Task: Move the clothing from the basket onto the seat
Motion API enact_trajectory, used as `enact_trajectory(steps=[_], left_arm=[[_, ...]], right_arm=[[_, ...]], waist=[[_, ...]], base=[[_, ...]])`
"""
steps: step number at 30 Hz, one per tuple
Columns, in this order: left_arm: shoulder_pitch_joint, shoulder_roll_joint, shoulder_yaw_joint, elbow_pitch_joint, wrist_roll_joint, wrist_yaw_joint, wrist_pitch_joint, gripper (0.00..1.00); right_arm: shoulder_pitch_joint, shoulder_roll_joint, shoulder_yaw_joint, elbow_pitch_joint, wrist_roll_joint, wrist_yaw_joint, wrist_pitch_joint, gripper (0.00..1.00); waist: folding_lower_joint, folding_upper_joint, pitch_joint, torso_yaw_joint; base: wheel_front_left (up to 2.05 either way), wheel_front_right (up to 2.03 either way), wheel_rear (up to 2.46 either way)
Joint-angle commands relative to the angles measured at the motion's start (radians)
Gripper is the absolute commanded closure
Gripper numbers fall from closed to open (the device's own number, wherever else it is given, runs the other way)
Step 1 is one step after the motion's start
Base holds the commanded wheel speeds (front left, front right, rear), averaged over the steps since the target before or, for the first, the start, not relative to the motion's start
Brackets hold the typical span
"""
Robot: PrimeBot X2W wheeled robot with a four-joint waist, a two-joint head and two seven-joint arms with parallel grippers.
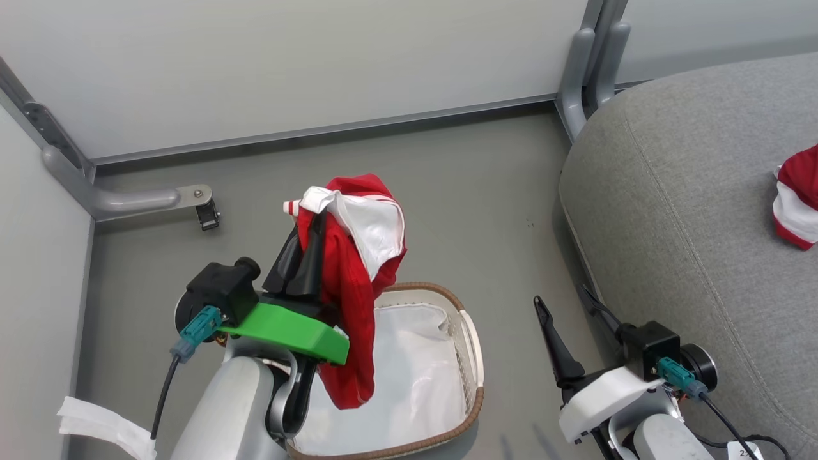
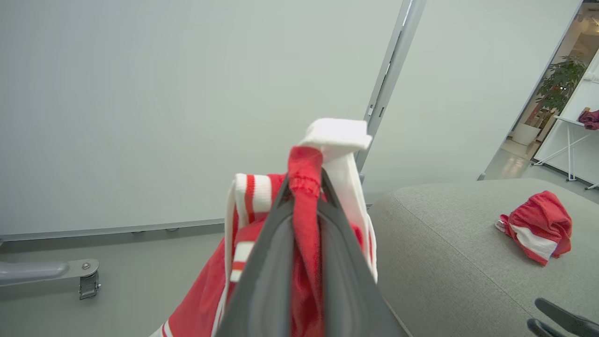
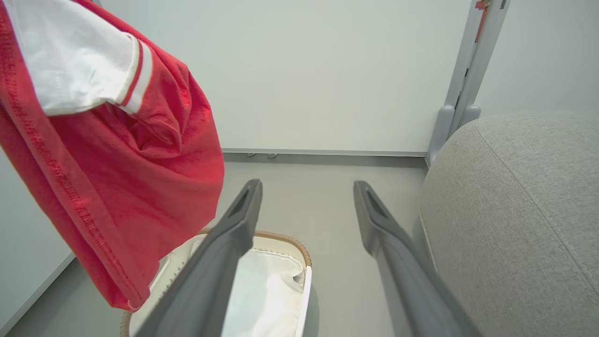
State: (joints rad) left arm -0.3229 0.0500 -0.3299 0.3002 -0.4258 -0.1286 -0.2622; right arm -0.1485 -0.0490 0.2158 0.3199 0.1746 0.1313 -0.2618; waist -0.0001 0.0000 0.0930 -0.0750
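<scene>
- L gripper (image 1: 312,239): fingers shut tight on a fold of red garment (image 1: 348,287), held up above basket (image 1: 471,348). L wrist view shows cloth pinched between both fingers.
- Held red garment: white trim + stripes, hangs loose from fingers, lower hem over basket's left side. Clear of seat (image 1: 690,191).
- Basket: on floor (image 1: 486,191), just left of seat. White liner (image 1: 409,383) inside; no red cloth visible in it.
- 2nd red garment (image 1: 799,195): crumpled on seat top, red w/ white band, well apart from basket.
- R gripper (image 1: 562,297): fingers spread wide, nothing held. Sits low between basket and seat's side, close to seat.
</scene>
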Motion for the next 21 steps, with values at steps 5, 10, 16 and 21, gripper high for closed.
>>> enact_trajectory(steps=[5, 10, 16, 21], left_arm=[[-0.003, 0.002, -0.026, -0.062, -0.029, -0.003, -0.004, 1.00], [-0.003, 0.002, -0.039, -0.084, -0.037, -0.004, -0.004, 1.00], [-0.003, 0.002, -0.058, -0.086, -0.042, -0.004, -0.004, 1.00], [-0.007, 0.002, -0.081, -0.081, -0.050, -0.004, -0.004, 1.00]], right_arm=[[0.026, -0.004, 0.008, 0.008, 0.000, -0.001, -0.005, 0.00], [0.036, -0.004, 0.016, 0.014, 0.001, -0.001, -0.005, 0.00], [0.007, -0.003, 0.091, -0.002, 0.018, -0.001, -0.005, 0.00], [-0.061, -0.005, 0.251, -0.021, 0.040, -0.001, -0.005, 0.00]], waist=[[0.0001, 0.0000, -0.027, -0.003], [0.0001, 0.0000, -0.031, -0.007], [0.0001, 0.0000, -0.020, 0.001], [0.0001, 0.0000, -0.007, 0.016]], base=[[0.00, 0.00, 0.00], [0.00, 0.00, 0.00], [0.00, 0.00, 0.00], [0.00, 0.00, 0.00]])
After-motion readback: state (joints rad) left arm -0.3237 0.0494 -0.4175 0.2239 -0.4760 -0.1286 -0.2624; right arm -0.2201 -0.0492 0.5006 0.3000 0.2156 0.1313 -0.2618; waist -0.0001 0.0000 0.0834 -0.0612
